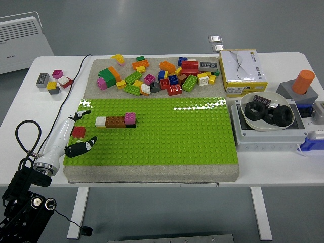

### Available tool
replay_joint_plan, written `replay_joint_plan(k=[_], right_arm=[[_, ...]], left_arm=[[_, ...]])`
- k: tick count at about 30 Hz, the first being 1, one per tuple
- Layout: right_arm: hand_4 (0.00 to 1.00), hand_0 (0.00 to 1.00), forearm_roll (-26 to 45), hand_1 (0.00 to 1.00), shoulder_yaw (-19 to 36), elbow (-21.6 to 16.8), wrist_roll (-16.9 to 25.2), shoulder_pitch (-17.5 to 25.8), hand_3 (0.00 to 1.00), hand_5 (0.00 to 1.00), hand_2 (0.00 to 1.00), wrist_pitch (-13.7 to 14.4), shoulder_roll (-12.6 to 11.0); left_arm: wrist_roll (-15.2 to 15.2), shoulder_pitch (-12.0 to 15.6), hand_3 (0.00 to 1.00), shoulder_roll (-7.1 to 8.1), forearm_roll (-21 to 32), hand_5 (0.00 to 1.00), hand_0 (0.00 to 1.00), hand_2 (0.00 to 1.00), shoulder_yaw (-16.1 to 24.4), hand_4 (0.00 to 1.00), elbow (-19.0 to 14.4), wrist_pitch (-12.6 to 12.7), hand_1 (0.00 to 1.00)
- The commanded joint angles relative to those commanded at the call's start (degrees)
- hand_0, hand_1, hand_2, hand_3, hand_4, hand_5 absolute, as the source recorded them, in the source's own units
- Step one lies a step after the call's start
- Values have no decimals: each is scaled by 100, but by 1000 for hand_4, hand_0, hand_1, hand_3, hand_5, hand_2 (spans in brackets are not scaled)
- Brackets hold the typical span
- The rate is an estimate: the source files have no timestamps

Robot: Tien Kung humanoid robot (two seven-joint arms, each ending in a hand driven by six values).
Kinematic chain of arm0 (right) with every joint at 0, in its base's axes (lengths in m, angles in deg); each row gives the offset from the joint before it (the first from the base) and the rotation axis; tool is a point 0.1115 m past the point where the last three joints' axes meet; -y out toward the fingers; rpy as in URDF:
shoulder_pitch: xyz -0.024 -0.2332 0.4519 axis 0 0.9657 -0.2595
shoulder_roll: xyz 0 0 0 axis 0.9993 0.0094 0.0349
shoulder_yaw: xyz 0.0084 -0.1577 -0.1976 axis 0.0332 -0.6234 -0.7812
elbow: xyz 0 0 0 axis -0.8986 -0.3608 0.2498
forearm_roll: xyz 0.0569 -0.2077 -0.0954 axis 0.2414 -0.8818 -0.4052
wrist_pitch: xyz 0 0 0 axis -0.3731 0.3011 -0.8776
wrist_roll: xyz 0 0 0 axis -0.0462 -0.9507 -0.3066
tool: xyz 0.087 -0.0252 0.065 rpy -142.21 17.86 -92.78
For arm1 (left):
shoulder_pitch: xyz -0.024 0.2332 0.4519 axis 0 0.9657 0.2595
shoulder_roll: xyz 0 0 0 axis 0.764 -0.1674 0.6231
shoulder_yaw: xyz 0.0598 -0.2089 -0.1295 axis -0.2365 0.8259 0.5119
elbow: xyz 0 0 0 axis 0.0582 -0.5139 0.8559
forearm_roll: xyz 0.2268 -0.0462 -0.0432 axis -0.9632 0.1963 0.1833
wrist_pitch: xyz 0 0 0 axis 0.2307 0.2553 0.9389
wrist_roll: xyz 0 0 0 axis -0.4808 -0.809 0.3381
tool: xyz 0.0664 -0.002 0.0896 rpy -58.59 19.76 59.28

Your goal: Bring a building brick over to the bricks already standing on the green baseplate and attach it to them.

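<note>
A short row of bricks stands on the green baseplate (177, 134) at its left: white (100, 121), brown (115, 121), then a pink brick (130, 118) on a black one. A small red brick (78, 131) lies at the baseplate's left edge. My left hand (89, 125) reaches in from the lower left on a white forearm. Its black fingers are spread, one above the red brick and the thumb (83, 147) below it, neither closed on it. My right arm is not in view.
A heap of loose bricks (162, 76) lies on the grey mat behind the baseplate. Several small bricks (52, 81) and a black cable sit at the far left. A yellow box (243, 71) and a grey tray holding a bowl of black rings (266, 114) stand at the right.
</note>
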State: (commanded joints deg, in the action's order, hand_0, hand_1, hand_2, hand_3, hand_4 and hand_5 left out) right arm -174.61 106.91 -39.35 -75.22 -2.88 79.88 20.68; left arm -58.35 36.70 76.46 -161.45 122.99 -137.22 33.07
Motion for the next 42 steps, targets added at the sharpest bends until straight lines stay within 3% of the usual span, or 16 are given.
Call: replay_joint_plan(k=[2, 3, 5, 15, 19, 24, 35, 42], right_arm=[[889, 521, -35, 635, 28, 0, 3, -10, 867, 998, 777, -4, -16], [917, 521, -51, 630, 44, 0, 4, -14, 860, 998, 775, -6, -23], [917, 521, -76, 630, 68, 0, 4, -22, 860, 998, 775, -9, -34], [923, 521, -302, 615, 307, 0, -11, -85, 860, 998, 773, -35, -121], [923, 521, -361, 608, 369, 0, -18, -105, 860, 998, 772, -44, -138], [924, 520, -473, 602, 481, 0, -28, -125, 860, 998, 771, -59, -149], [924, 521, -746, 595, 740, 0, -51, -150, 858, 998, 768, -92, -162], [926, 521, -941, 591, 922, 0, -61, -167, 852, 998, 766, -119, -172]], left_arm=[[28, -9, 816, 10, -31, 2, 906, 926, 24, 753, -4, 35, 926], [31, -24, 787, 37, -73, 2, 929, 936, 27, 658, 3, 41, 936], [15, -63, 787, 112, -176, 2, 929, 936, 18, 658, 27, 37, 936], [-289, -648, 747, 1110, -587, 2, 944, 943, -743, 622, 448, -227, 948], [-305, -849, 734, 1344, -565, 2, 946, 948, -1027, 597, 650, -251, 952], [-333, -988, 710, 1409, -505, 2, 943, 949, -1199, 564, 816, -288, 949], [-283, -1179, 684, 1376, -279, 2, 944, 945, -1339, 513, 1022, -289, 943], [-370, -1287, 681, 1399, -182, 2, 943, 942, -1461, 505, 1082, -440, 942]])
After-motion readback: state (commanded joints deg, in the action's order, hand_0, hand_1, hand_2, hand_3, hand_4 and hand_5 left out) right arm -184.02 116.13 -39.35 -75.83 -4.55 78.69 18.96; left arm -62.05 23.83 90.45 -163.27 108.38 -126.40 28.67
